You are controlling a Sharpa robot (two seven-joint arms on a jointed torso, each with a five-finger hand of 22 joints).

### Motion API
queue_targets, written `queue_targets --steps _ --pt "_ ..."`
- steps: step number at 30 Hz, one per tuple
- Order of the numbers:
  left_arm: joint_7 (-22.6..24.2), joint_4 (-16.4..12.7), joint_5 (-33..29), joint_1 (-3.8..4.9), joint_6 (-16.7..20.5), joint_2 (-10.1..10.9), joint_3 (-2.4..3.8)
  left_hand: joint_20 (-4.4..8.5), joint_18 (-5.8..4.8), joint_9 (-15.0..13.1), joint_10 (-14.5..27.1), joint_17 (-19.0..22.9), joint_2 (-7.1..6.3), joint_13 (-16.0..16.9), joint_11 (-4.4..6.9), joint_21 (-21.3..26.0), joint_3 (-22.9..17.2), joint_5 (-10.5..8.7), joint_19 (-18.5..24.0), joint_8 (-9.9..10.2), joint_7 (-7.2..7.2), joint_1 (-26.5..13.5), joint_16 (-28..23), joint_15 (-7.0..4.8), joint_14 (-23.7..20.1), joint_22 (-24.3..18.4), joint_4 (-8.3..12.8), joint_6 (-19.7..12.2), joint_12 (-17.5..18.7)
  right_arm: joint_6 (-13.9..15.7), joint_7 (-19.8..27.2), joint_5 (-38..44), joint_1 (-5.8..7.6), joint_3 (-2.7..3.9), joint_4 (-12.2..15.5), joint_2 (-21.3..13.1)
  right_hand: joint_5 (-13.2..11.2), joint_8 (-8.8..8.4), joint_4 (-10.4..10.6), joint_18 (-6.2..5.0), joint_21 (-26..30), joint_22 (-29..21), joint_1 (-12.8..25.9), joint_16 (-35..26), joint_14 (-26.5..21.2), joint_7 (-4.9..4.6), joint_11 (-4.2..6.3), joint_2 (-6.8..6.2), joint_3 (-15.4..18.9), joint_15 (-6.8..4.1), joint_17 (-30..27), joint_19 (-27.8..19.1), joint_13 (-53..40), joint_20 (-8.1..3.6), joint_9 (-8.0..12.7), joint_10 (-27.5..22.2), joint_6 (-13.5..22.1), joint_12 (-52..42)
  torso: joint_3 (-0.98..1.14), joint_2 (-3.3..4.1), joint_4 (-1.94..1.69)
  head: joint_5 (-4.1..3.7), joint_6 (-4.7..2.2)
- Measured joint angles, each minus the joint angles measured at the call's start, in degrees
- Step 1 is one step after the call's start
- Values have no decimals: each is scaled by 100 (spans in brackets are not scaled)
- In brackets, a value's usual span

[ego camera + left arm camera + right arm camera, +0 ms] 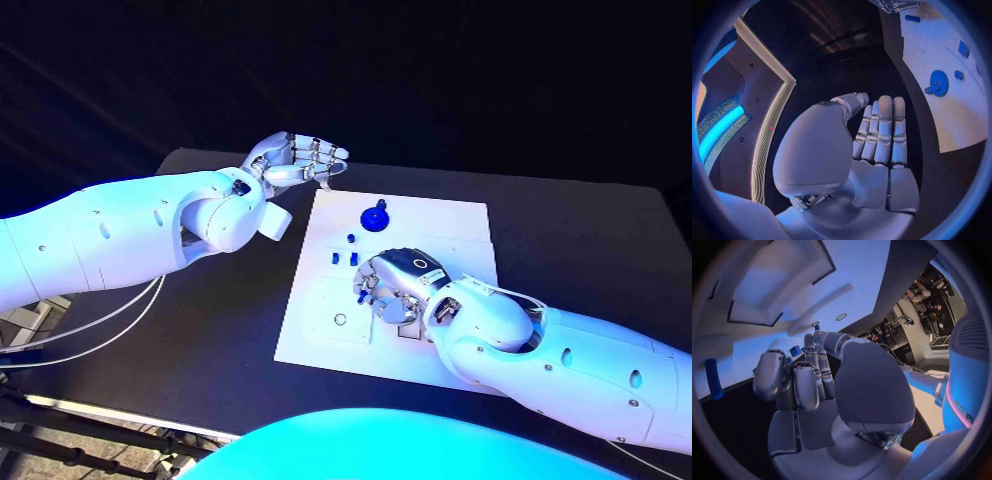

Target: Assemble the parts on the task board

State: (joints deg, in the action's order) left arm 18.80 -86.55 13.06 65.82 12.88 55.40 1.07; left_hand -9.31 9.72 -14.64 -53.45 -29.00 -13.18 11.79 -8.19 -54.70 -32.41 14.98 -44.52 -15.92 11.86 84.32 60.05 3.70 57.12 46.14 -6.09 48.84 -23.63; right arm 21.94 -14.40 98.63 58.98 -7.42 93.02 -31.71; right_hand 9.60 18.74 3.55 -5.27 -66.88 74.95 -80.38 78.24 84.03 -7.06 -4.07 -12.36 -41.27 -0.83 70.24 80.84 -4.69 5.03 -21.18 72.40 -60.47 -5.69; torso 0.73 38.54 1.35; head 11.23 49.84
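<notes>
Hovering over the middle of the white rectangular task board [447, 225], the silver right hand [397, 285] has its fingers bent downward above the plate, and in the right wrist view [811, 380] a small blue part [795, 350] shows just at the fingertips — I cannot tell if the hand is pinching it or only hovering over it. The board lies in the centre of the black bench [591, 230], with its long side running away from the robot. On the far half of the board stands a round blue disc-shaped part with a small knob [375, 215]; the left wrist view shows it too [937, 83]. Between this disc and the right hand there are several short blue peg-like parts [343, 257], standing close together near the left edge of the plate. A small ring-shaped mark or hole [340, 320] is on the near left part of the board. The silver left hand [296, 158] is lifted beside the far left corner of the board — its fingers are partly bent and held side by side, and it holds nothing, as the left wrist view [879, 145] shows plainly. It is well apart from the right hand.
</notes>
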Motion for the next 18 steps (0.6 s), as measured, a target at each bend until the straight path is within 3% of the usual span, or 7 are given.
queue_targets --steps 18 --pt "-9 5 0 0 -3 0 0 0 0 0 20 5 0 1 21 39 0 0 0 0 0 0 -22 0 0 -10 0 0 0 -33 -129 82 -34 -2 -44 44 -18 -3 -7 0 0 -1 8 0 0 -3 9 39 8 0 -1 0 -1 0 -5 10 -2 28 2 1 5 4 15"
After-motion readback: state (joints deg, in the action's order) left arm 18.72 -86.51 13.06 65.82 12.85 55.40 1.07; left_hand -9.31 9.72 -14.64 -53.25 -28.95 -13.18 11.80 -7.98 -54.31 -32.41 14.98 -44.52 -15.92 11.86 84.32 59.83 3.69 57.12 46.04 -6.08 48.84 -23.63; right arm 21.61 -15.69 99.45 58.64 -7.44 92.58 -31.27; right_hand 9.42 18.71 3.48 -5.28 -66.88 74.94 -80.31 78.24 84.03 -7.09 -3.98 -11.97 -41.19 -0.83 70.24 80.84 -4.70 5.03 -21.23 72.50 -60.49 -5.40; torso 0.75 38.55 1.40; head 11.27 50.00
